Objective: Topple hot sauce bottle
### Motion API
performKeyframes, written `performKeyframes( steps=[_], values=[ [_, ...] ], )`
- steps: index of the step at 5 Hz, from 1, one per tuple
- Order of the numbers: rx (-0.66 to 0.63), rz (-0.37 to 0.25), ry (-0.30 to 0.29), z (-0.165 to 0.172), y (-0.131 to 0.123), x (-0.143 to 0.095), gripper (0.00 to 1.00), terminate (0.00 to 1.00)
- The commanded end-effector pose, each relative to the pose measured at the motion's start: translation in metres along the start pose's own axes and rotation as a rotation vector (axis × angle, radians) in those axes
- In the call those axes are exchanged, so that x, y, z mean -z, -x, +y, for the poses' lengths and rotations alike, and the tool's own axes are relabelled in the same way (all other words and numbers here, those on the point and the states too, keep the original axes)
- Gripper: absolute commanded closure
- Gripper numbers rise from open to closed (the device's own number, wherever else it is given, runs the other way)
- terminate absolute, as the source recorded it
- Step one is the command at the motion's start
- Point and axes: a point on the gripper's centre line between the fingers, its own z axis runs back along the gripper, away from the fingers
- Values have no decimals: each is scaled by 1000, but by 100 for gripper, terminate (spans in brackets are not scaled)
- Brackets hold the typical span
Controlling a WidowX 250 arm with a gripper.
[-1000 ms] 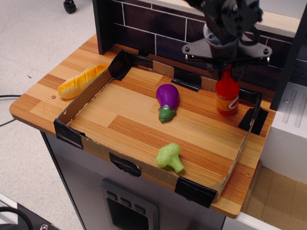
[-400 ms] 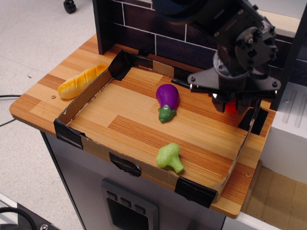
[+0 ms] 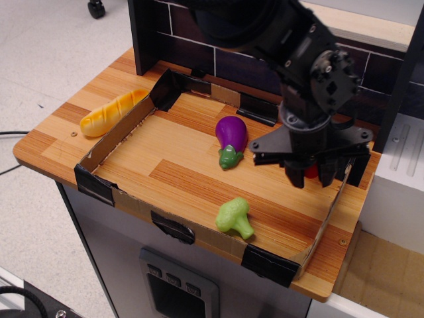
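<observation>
My gripper (image 3: pixel 311 177) hangs low over the right end of the wooden tray floor (image 3: pixel 179 165), its two dark fingers pointing down. Only a small red sliver of the hot sauce bottle (image 3: pixel 311 171) shows between the fingers. The rest of the bottle, with its label and cap, is hidden behind the gripper body, so I cannot tell whether it stands upright or tilts. The fingers sit close on either side of the red part and seem to hold it.
A purple eggplant toy (image 3: pixel 231 134) lies left of the gripper and a green broccoli toy (image 3: pixel 234 216) lies near the front wall. A bread toy (image 3: pixel 112 112) lies outside the left cardboard wall (image 3: pixel 116 132). A dark brick backdrop (image 3: pixel 199 53) stands behind, and a white unit (image 3: pixel 397 185) stands to the right.
The bottle stood upright at the back right under the raised gripper. The gripper came down over it and moved forward and slightly left, and the red part moved with it.
</observation>
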Motion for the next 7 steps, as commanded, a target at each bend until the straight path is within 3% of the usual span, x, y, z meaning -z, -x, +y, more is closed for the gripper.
performKeyframes(
  steps=[1,2,3,4,6,7],
  values=[
    [-99,46,-48,2,4,8,100,0],
    [-108,64,-90,2,5,20,100,0],
    [-81,68,-109,0,6,21,0,0],
    [-70,46,-157,-1,7,14,0,0],
    [-118,2,-156,-6,0,-21,0,0],
    [-118,2,-156,-6,0,-21,0,0]
  ],
)
